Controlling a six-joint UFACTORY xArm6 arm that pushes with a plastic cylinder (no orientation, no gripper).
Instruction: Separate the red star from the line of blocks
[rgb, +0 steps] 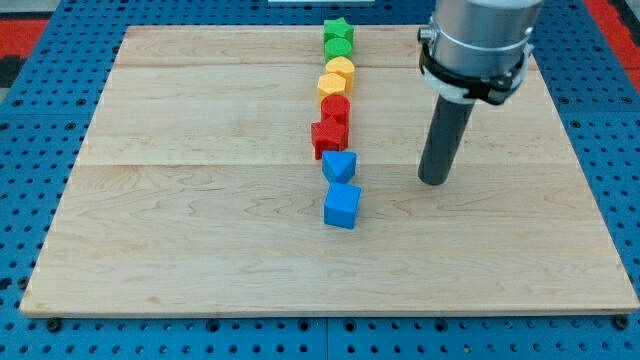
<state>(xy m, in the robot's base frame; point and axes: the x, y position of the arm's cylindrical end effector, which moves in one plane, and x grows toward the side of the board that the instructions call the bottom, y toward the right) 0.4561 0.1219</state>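
A line of blocks runs down the middle of the wooden board. From the view's top: a green star, a green block, a yellow block, an orange-yellow block, a red block, the red star, a blue triangular block and a blue cube. The red star sits slightly to the view's left of the line, touching the red block above it. My tip rests on the board to the view's right of the blue triangular block, apart from all blocks.
The board lies on a blue perforated surface. The arm's grey body hangs over the board's top right part.
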